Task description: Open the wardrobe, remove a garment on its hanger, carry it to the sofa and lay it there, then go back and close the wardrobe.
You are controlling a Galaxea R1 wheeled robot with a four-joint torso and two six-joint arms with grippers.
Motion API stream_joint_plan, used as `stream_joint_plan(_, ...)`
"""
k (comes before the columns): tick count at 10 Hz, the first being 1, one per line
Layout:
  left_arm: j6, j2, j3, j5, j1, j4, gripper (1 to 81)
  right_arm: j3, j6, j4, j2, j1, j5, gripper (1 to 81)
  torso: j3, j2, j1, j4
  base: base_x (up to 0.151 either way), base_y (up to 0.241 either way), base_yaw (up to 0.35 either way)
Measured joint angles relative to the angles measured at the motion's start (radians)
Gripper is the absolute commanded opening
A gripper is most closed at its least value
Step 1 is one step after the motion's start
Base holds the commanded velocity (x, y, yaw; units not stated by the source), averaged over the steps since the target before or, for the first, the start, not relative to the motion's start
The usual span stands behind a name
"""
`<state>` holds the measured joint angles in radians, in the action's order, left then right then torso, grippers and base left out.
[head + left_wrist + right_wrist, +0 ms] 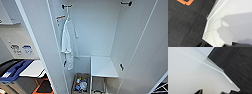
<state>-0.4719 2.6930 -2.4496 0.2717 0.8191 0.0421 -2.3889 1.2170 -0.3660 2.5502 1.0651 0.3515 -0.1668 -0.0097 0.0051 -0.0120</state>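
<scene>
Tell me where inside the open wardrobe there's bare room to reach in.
The wardrobe is bare on its right: nothing hangs between the white coat and the right wall, and the white shelf below is bare. The left is crowded by the coat, and the basket beneath it holds small items.

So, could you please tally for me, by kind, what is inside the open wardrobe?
white garment on the rail side: 1
black fittings near the top: 2
small black fitting on the right inner wall: 1
white shelf: 1
open box of small items at the bottom: 1
Total: 6
</scene>
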Motion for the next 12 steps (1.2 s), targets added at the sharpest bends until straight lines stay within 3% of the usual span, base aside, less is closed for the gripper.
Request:
stream_joint_plan(3, 0.003, 0.183, -0.036, 0.015, 0.081, -0.091, 81.1, -0.062, -0.001, -0.12, 0.177, 0.079, 0.035, 81.1, 0.0, 0.0, 0.0, 0.0, 0.0, 0.0, 0.0)
stream_joint_plan(6, 0.003, 0.218, -0.113, -0.015, 0.259, -0.224, 81.1, -0.226, -0.004, -0.311, 0.287, 0.137, 0.012, 81.1, 0.0, 0.0, 0.0, 0.0, 0.0, 0.0, 0.0)
stream_joint_plan(8, 0.003, 0.23, -0.121, -0.08, 0.365, -0.313, 81.1, -0.291, -0.012, -0.453, 0.349, 0.203, -0.084, 81.1, 0.0, 0.0, 0.0, 0.0, 0.0, 0.0, 0.0)
stream_joint_plan(10, 0.003, 0.237, -0.124, -0.143, 0.467, -0.413, 81.1, -0.315, -0.024, -0.575, 0.438, 0.261, -0.265, 81.1, 0.0, 0.0, 0.0, 0.0, 0.0, 0.0, 0.0)
stream_joint_plan(12, 0.003, 0.23, -0.13, -0.196, 0.551, -0.499, 81.1, -0.343, -0.042, -0.639, 0.468, 0.318, -0.306, 81.1, 0.001, 0.0, 0.0, 0.0, 0.0, 0.0, 0.0)
